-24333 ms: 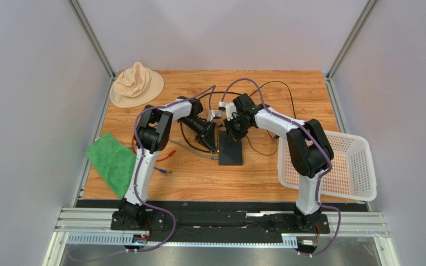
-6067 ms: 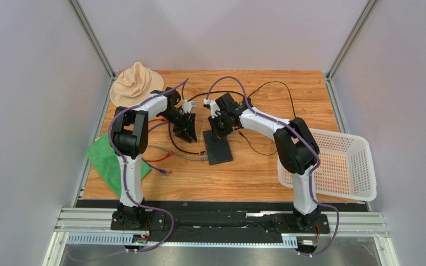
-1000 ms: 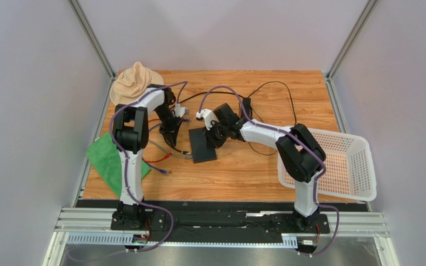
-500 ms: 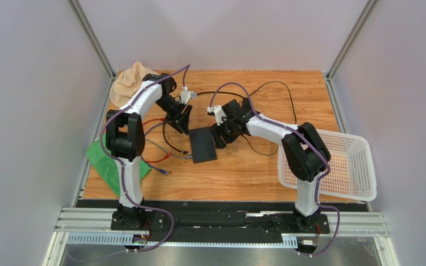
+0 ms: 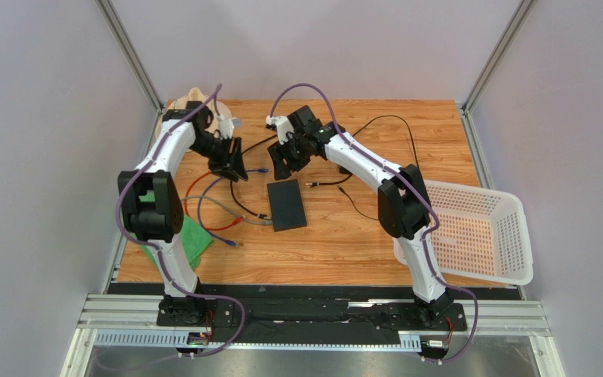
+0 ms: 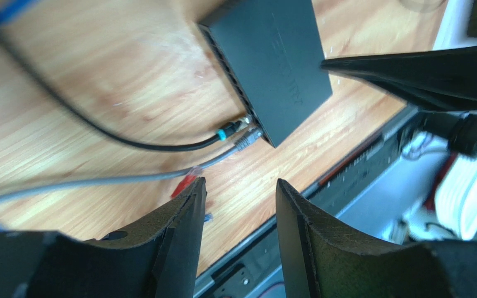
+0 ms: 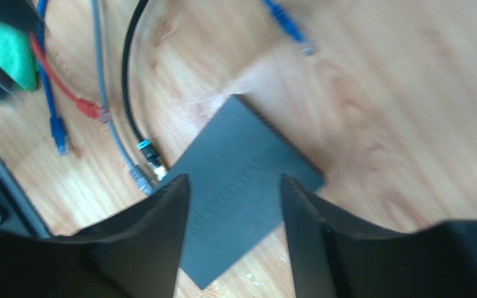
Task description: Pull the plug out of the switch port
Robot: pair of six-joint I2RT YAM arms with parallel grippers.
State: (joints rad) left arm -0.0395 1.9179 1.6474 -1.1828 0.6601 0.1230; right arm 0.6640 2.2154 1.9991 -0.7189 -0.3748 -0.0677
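The switch is a flat black box lying on the wooden table. A black cable's plug with a teal ring and a grey plug sit side by side in sockets at one end of the switch. My left gripper hangs above the table, left of and beyond the switch, open and empty. My right gripper hovers just beyond the switch, also open and empty, with the switch showing between its fingers. A loose blue plug lies between the two grippers.
A red cable and a blue plug lie left of the switch. A thin black power cable loops at the back right. A white basket stands at the right edge. A green cloth and a tan hat are on the left.
Both grippers went from shut to open and rose away toward the back of the table. The switch now lies free of the right gripper.
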